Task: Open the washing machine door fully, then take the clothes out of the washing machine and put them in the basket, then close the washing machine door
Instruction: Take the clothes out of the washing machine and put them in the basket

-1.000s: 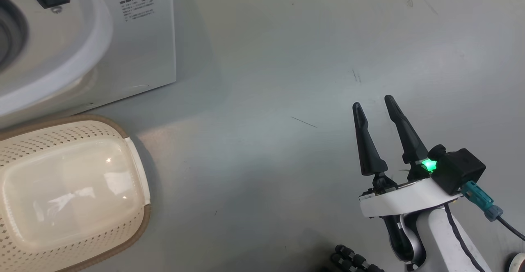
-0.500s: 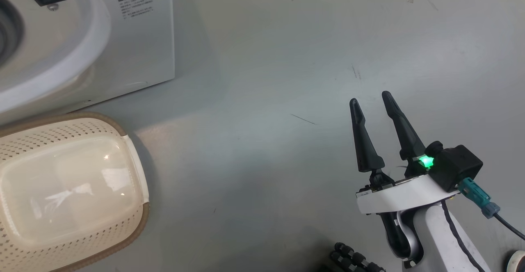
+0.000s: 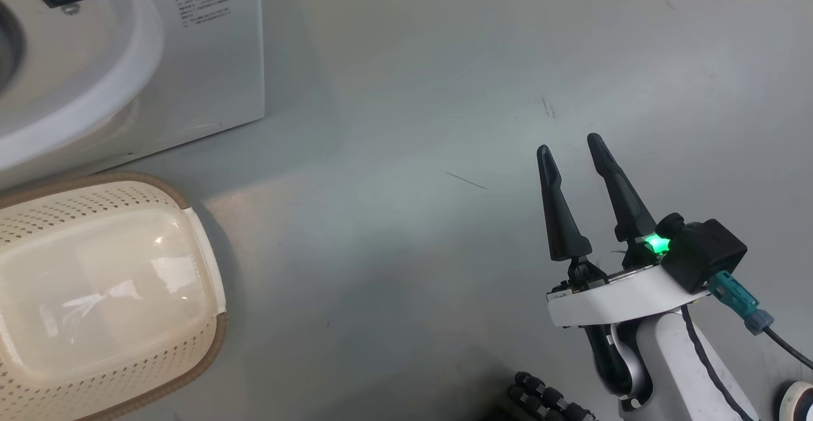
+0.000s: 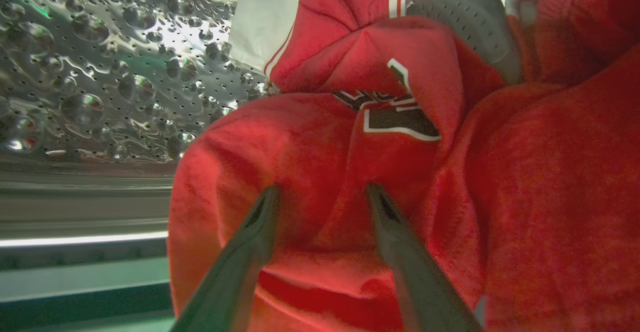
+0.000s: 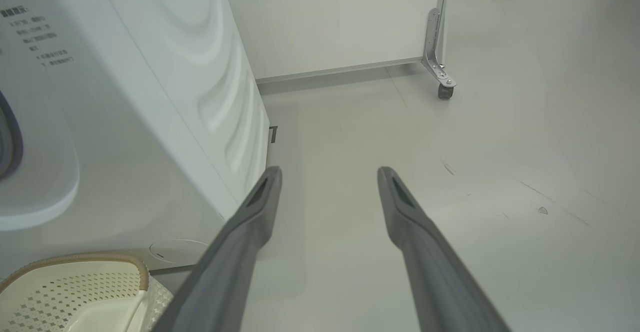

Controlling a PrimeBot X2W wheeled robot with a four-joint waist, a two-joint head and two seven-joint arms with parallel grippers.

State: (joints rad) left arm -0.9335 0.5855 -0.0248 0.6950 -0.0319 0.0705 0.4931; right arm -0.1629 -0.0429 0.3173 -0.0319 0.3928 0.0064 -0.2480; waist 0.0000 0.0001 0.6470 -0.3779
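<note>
Clothes point(image 4: 320, 146): red pile with white trim, taking up the middle and right of the left wrist view. It's sitting inside the drum, and a black-and-white number patch shows just above centre.
Left claw point(image 4: 320, 192): spread, coming up from the bottom edge. Both tips are poked into the red fabric with a fold bunched between them, but it's not pinching anything that I can make out.
Drum point(image 4: 100, 71): dimpled shiny steel at the upper left of that same view, right behind the pile.
Right claw point(image 3: 568, 143): lower right of the head view. The fingers are spread wide with nothing between them, hanging over bare floor point(image 3: 413, 249). There's a green light glowing at its base.
Basket point(image 3: 76, 208): cream with perforated walls and a brown rim, at the lower left of the head view. It's on the floor just in front of the machine, well apart from the right claw.
Washing machine point(image 3: 209, 59): white box at the upper left of the head view. A small printed label point(image 3: 203, 8) is near its top corner.
Caster point(image 5: 443, 90): way back at the upper right of the right wrist view, under a metal bracket on a pale panel.
</note>
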